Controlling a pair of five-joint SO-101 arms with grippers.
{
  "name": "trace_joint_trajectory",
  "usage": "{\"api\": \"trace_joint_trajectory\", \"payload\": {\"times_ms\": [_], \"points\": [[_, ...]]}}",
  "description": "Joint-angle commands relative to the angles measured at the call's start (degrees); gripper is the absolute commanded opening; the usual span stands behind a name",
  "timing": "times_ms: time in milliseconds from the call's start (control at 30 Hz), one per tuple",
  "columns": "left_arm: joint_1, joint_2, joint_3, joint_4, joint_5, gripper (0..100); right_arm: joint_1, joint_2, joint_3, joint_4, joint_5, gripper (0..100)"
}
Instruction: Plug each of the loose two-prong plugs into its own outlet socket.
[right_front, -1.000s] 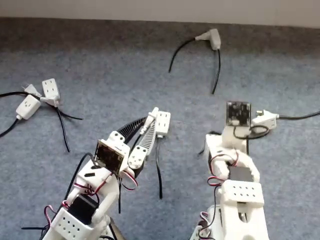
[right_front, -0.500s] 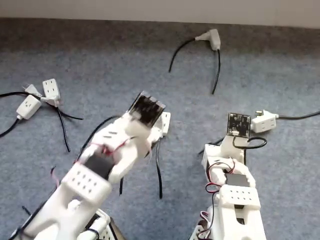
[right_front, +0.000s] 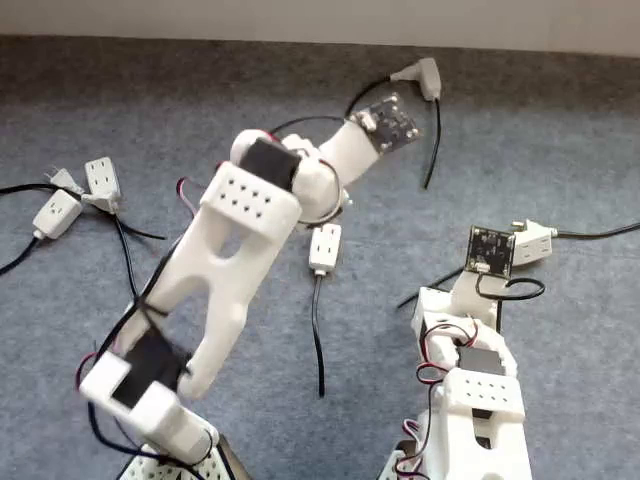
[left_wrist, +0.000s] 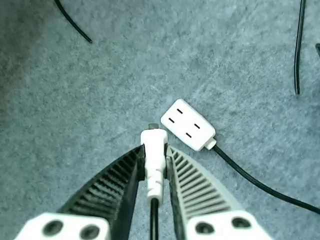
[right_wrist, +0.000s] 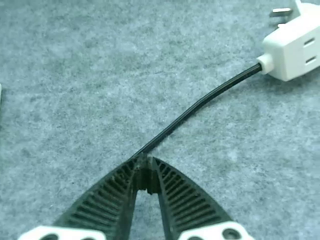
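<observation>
My left gripper is shut on a white two-prong plug, prongs pointing forward. Its tip sits just beside the corner of a white outlet block with two slot pairs, lying on the carpet. From the high view, the same outlet block lies just right of the long left arm, which stretches far across the carpet. My right gripper is shut on a thin black cable that runs to a white socket block. That socket block lies at the right.
Another white plug with a black cable lies near the back wall. Two white outlet blocks with cables sit at the far left. A loose black cable trails from the middle outlet toward the front. Grey carpet covers the floor.
The left arm has swung up from the front and stretched out toward the back, past the middle outlet block. The right arm shifted slightly to the right.
</observation>
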Motion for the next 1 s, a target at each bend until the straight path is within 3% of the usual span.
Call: {"api": "trace_joint_trajectory", "payload": {"times_ms": [0, 133, 433, 867, 967], "points": [[-1.10, 9.98, -14.64, 8.97, -0.35, 1, 0.57, -0.66, -0.40, -1.19, -0.53, 0.8], [-1.10, 21.67, -25.63, 16.35, 1.41, 1, 0.57, -0.66, -0.40, -1.19, -0.53, 0.8], [-1.10, 30.55, -36.88, 16.88, 26.11, 1, 0.57, -0.66, -0.40, -1.19, -0.53, 0.8], [-1.19, 31.25, -36.53, 17.23, 73.23, 1, 0.31, -0.66, -0.31, -1.19, -0.53, 0.8], [-0.22, 31.25, -36.53, 17.23, 73.76, 1, 0.31, -0.66, -0.31, -1.19, -0.53, 0.8]]}}
